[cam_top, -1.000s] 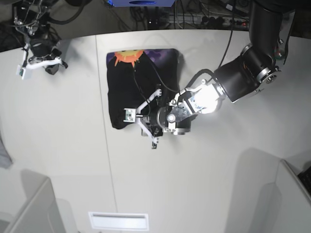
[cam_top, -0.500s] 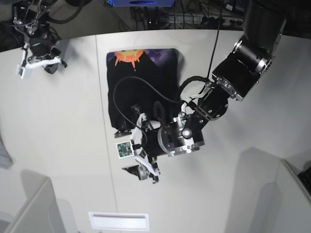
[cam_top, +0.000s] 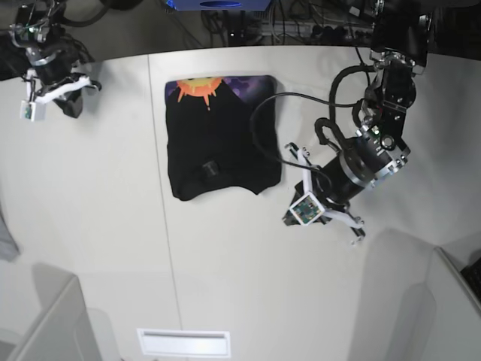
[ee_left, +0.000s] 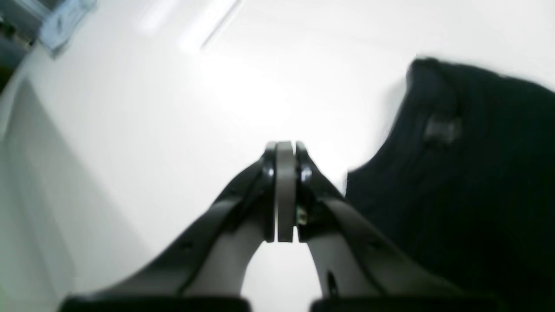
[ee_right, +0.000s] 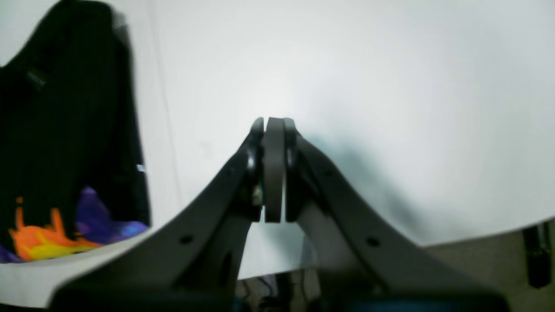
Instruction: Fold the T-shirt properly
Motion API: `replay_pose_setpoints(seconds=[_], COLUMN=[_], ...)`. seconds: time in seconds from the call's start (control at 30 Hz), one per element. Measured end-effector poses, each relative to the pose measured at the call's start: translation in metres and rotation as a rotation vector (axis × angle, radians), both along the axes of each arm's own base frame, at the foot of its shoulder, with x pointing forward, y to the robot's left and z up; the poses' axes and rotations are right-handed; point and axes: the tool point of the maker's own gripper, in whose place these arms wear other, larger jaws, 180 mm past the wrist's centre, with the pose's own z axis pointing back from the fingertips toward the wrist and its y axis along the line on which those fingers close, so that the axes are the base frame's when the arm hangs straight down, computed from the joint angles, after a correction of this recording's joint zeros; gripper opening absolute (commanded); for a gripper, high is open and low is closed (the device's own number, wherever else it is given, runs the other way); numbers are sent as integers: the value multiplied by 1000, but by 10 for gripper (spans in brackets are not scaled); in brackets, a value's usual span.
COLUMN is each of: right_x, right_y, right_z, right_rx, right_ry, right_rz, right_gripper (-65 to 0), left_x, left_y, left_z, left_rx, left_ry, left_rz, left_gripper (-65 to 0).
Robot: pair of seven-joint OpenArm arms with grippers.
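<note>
The black T-shirt [cam_top: 222,139] lies folded into a rough square on the white table, with its orange sun print [cam_top: 197,89] at the far edge. My left gripper [cam_top: 291,217] is shut and empty, just off the shirt's near right corner. In the left wrist view the gripper [ee_left: 285,149] is over bare table and the shirt [ee_left: 455,173] lies to its right. My right gripper [cam_top: 72,107] is shut and empty at the far left, well away from the shirt. In the right wrist view the gripper [ee_right: 274,125] has the shirt [ee_right: 65,130] on its left.
The white table [cam_top: 98,210] has a seam [cam_top: 168,256] running toward the front. A white slot [cam_top: 184,342] sits at the front edge. Grey partitions stand at the near left [cam_top: 45,323] and near right [cam_top: 443,301]. Cables and equipment lie behind the table's far edge.
My left arm has come off the shirt's near edge and swung right, now over bare table beside the shirt. The shirt lies flat and uncovered. My right gripper has shifted slightly up.
</note>
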Motion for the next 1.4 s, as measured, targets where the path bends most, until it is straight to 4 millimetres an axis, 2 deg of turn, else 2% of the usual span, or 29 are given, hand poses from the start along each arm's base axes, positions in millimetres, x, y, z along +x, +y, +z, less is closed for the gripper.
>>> replay_pose_setpoints(seconds=[0.07, 0.17, 0.23, 0.4, 0.53, 0.7, 0.93, 1.07, 1.23, 1.3, 1.4], right_x=[-4, -13, -21, -40, -51, -73, -126, -162, -183, -192, -212], right_y=[-4, -8, -5, 20, 19, 18, 21, 48, 65, 72, 89], right_z=[2, -2, -8, -17, -16, -22, -35, -54, -69, -81, -108], right_rx=[-35, -145, -206, -246, -265, -257, -237, -163, -108, -70, 5], right_ry=[-11, 20, 44, 28, 9, 62, 204, 353, 449, 479, 545], right_rz=[23, 90, 151, 234, 199, 196, 220, 298, 335, 341, 347], right_gripper=[-650, -650, -650, -650, -650, -650, -650, -650, -650, -650, -650], left_x=[-14, -47, -70, -102, -133, -192, -256, -286, -332, -352, -380], left_y=[15, 21, 19, 41, 45, 52, 60, 65, 62, 61, 70], left_z=[-4, -18, -20, -27, -39, -91, -123, -129, -146, -158, -183], left_rx=[-35, -107, -187, -253, -277, -143, -221, -274, -308, -324, -283], left_ry=[-29, -31, -35, -26, -2, 70, 224, 280, 407, 470, 550], left_rz=[-14, -64, -102, -66, -65, -179, -149, -126, -114, -100, -64], left_gripper=[-650, -650, -650, -650, -650, -650, -650, -650, -650, -650, -650])
